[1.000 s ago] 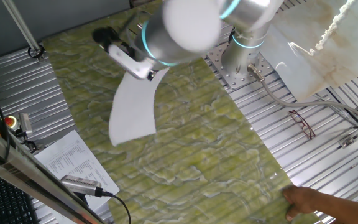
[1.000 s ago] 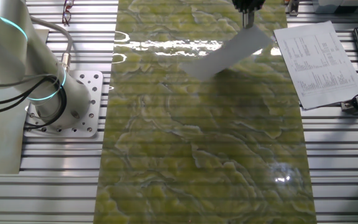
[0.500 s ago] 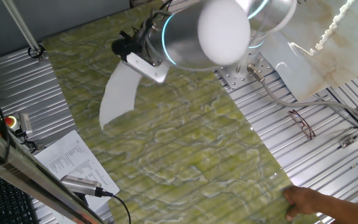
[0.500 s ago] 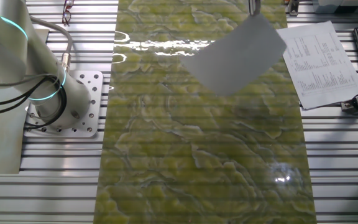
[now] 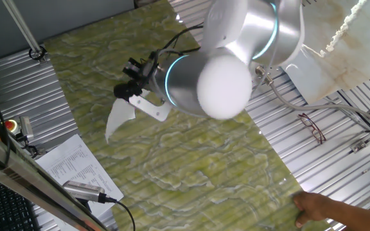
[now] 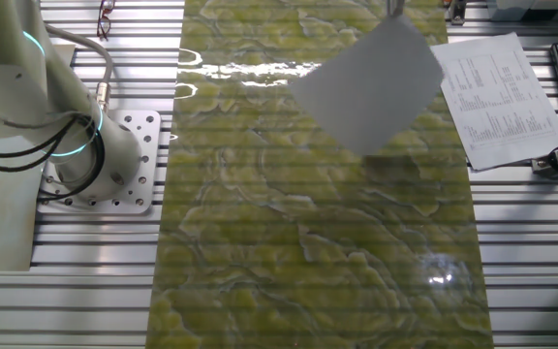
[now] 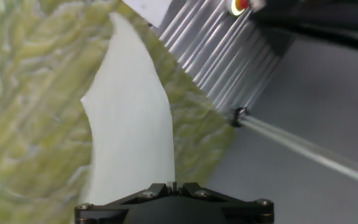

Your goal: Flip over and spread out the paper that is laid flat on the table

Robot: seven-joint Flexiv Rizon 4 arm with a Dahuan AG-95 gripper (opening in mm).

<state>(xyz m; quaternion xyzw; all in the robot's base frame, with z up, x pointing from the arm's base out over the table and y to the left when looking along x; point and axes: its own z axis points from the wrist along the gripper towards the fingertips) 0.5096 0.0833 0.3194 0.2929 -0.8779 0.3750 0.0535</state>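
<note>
Since half second ago, gripper turned; paper [image 6: 368,85] turned further, hanging curled above table [image 6: 308,242]. Gripper [image 5: 132,97] pinched shut on paper's top edge, keeping sheet airborne for flipping before spreading.

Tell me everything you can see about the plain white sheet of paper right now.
The paper is a blank white rectangular sheet, thin and flexible, with no print visible. It is lifted off the green-yellow table, hanging from one edge pinched in the gripper, whose jaws are closed on it. In the hand view it curves away from the jaws toward the table; whether its far end touches the surface cannot be told. It hangs near the printed sheet without touching it.
</note>
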